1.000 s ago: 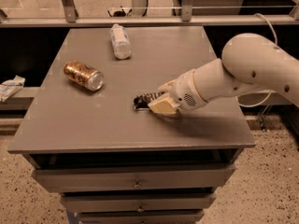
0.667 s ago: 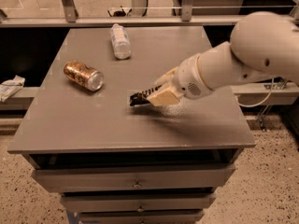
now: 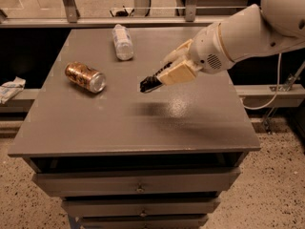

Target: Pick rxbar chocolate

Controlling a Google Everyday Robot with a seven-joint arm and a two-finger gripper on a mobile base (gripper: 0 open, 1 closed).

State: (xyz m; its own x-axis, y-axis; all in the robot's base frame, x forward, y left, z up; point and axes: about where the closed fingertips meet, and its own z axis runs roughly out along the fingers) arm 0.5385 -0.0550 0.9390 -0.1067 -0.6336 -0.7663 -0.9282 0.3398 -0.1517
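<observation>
Black rxbar chocolate [image 3: 150,84], clamped in pincer [image 3: 166,75] above table [image 3: 143,132], points down-left.

A grey flat-topped counter [image 3: 190,120] stands on a speckled pale stone floor [image 3: 279,194], with grey knobbed drawers [image 3: 95,184] stacked below its near edge. Metal frame posts [image 3: 69,3] rise along the far side. The gripper [image 3: 159,78] hangs above the counter's middle.

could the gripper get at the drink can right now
Probably not yet. The gripper, above the middle of the table, is shut on the rxbar chocolate, so it has no free grasp. The path itself looks free: only bare table lies between it and the drink can lying on its side.
</observation>
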